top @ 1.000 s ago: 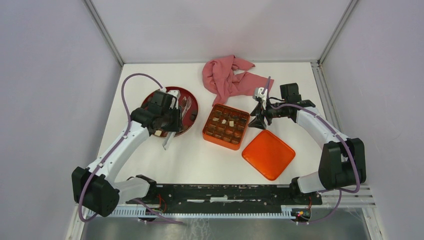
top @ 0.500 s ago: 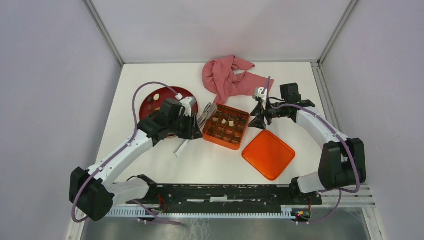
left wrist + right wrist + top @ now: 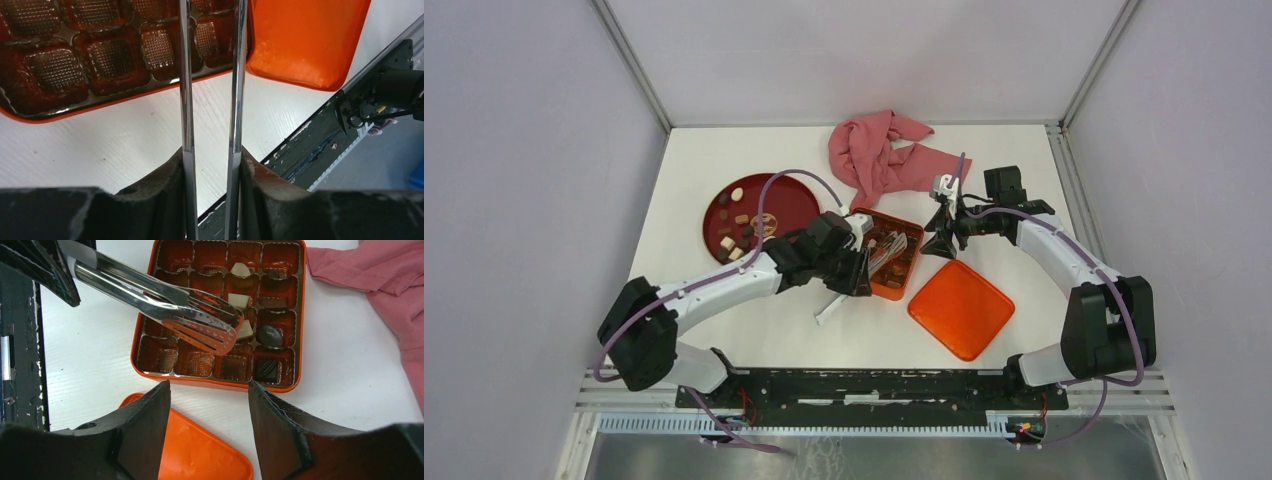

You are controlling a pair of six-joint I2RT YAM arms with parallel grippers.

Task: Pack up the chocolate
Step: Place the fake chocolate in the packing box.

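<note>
The left gripper (image 3: 852,268) is clamped around the handle end of a pair of shiny metal tongs (image 3: 200,330) and holds them low over the square orange tin with gridded brown compartments (image 3: 200,382). From above, the tongs point toward 1 o'clock, with their loose back end sticking out toward 7 o'clock over the white table (image 3: 874,340).

In the left wrist view the two arms of the tongs run side by side with a narrow gap between them. In the right wrist view the forked blade lies close over the slotted blade above the middle of the tin. Whether a piece sits pinched between the blades cannot be told.

Some of the chocolate (image 3: 270,335) lies in the tin. In the right wrist view, cream pieces and dark pieces fill cells on the 3 o'clock half, and one cream piece is partly hidden under the blade tips. The cells on the 9 o'clock half show bare liners. More small pieces, dark and tan, lie scattered on the round dark-red plate (image 3: 789,205) at 9 o'clock from the tin.

The right gripper (image 3: 942,238) hangs just beside the tin at its 3 o'clock edge, with its jaws spread apart.

The orange tin lid (image 3: 961,308) lies flat at 4 o'clock from the tin. A crumpled pink cloth (image 3: 879,155) lies at 12 o'clock.
</note>
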